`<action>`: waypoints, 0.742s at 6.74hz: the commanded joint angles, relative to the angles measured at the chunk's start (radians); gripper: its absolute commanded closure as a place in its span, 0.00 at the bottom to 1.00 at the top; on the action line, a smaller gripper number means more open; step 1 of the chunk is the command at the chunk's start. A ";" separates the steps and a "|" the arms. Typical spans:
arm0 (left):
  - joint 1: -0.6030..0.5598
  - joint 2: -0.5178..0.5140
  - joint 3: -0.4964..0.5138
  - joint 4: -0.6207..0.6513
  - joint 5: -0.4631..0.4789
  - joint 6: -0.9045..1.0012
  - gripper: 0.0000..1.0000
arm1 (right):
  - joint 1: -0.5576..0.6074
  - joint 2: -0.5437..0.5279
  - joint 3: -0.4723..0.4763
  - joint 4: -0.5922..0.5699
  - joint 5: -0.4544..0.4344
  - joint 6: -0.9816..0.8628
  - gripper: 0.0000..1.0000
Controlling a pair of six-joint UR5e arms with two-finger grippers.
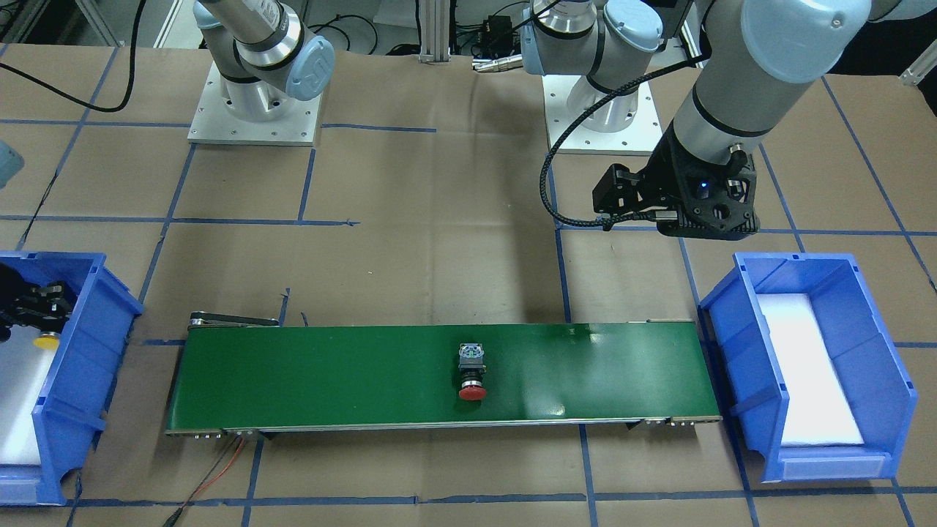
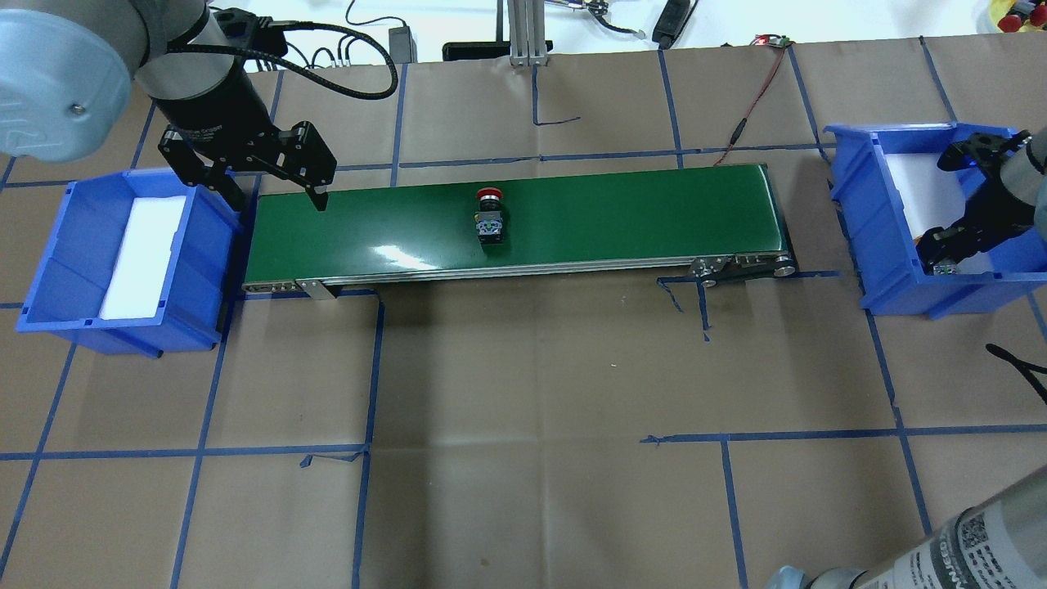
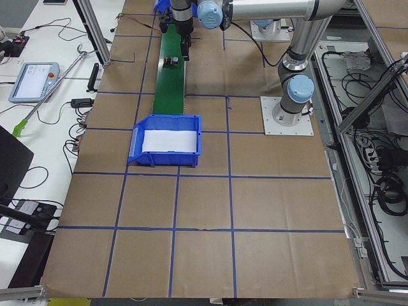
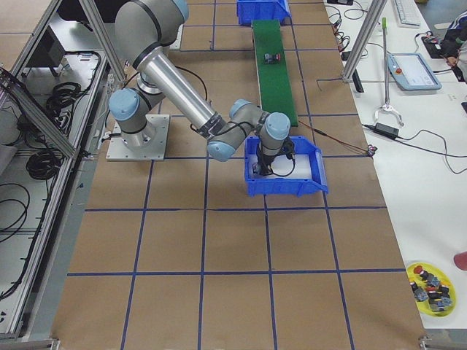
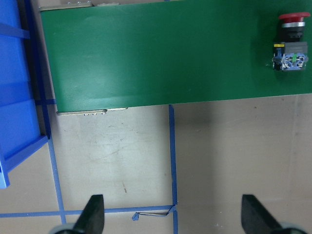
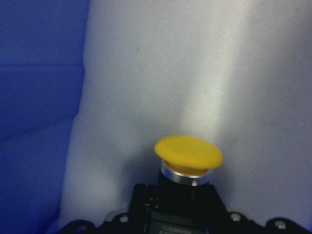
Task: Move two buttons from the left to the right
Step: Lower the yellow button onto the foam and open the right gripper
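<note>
Red button (image 1: 472,373) lies on its side midway along the belt (image 1: 329,380), long axis across it, nearer the wide-open left gripper (image 5: 171,200). In the right bin (image 2: 851,213), the right gripper (image 2: 941,258) releases the yellow button (image 6: 189,152).

Blue joint cap (image 1: 310,67) on the right arm: raised logo, an "R" legible. Sticker (image 2: 965,541) on the grey arm tube, overhead view: QR code and dark letters, too blurred to read. Black wrist housing (image 2: 206,124): white print line, illegible.
</note>
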 commanded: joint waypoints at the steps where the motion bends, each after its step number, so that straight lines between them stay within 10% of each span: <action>1: 0.000 0.010 0.003 0.000 0.000 -0.004 0.00 | 0.000 0.000 -0.002 0.000 0.005 0.013 0.00; 5: 0.000 0.013 0.012 0.000 -0.001 -0.064 0.00 | 0.000 -0.007 -0.011 0.005 0.003 0.019 0.00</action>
